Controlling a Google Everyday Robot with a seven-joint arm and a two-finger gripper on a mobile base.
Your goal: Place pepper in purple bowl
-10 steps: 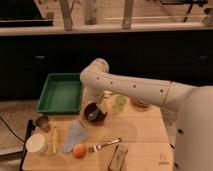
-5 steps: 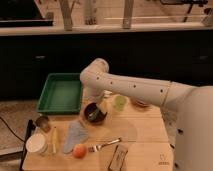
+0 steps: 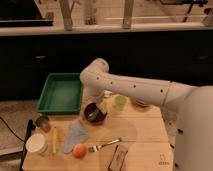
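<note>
Wooden table (image 3: 145,134): near its back edge, the gripper (image 3: 98,106) hangs over the purple bowl (image 3: 94,113), the pepper (image 3: 94,115) inside; whether it grips, I cannot tell.

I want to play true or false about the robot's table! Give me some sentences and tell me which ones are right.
1. The gripper is right above the purple bowl. True.
2. The green tray sits at the front edge of the table, nearest the camera. False: it is at the back left.
3. Something green, likely the pepper, shows inside the purple bowl. True.
4. The fork lies inside the green tray. False: it lies on the table beside the round orange-red fruit.
5. The pale green cup stands to the right of the purple bowl. True.
</note>
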